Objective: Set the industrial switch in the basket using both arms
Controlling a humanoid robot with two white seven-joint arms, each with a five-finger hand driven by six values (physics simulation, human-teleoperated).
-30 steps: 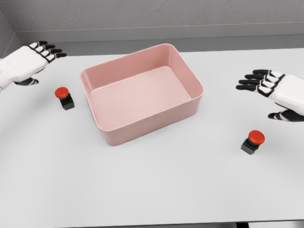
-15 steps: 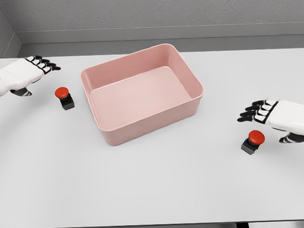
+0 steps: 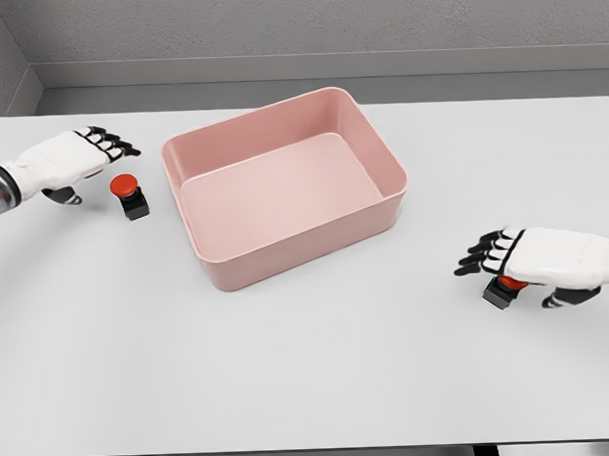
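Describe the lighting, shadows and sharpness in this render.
Head view: light is even and diffuse, with no glare on the white table. Only faint soft shadows lie beside the pink basket and under the right hand. Everything is in focus, including the left switch. No blur or visible distortion.

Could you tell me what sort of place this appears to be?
Probably a simulated tabletop test bench: a bare white table against plain grey walls, holding only a pink basket and two red-capped switches.

Single head view, down onto table [image 3: 310,388]
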